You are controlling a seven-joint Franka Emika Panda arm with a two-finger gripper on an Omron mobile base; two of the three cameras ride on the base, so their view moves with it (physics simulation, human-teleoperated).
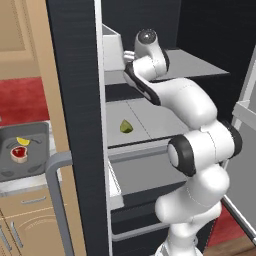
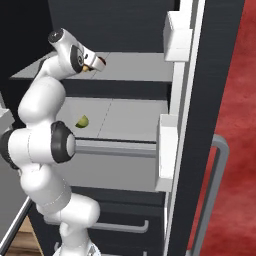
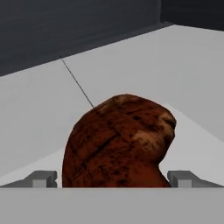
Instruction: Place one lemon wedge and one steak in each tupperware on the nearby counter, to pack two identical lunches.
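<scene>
Steak (image 3: 118,142): brown, seared lump sitting between the two tips of the tool (image 3: 112,178), on the upper fridge shelf (image 2: 140,65); in the right base view a bit of it shows at the tool's front (image 2: 101,62).
Tool: tips stand on either side of the steak; whether they are pinching it or merely straddling it, I cannot tell.
Wedge (image 1: 126,126): small greenish piece lying alone on the middle shelf (image 1: 150,120), well apart from the tool.
Tray (image 1: 22,152): dark, on the table (image 1: 20,186) left of the fridge, already carrying one steak (image 1: 19,153) and one yellow wedge (image 1: 22,141) just beside it.
Step in hand: I judge it to be taking the steak off the upper shelf.
Doing it well: make sure the grip is firm across the meat's middle, lift a little clear of the shelf, then draw straight back toward the opening.
Edges: the shelf's front lip and the door bins (image 2: 175,30) on the right are what the arm could catch.
Open room: the shelf around the steak is bare, so a short lift looks free; the way to the table goes round the dark fridge side wall (image 1: 75,125), which wants a wide swing.
</scene>
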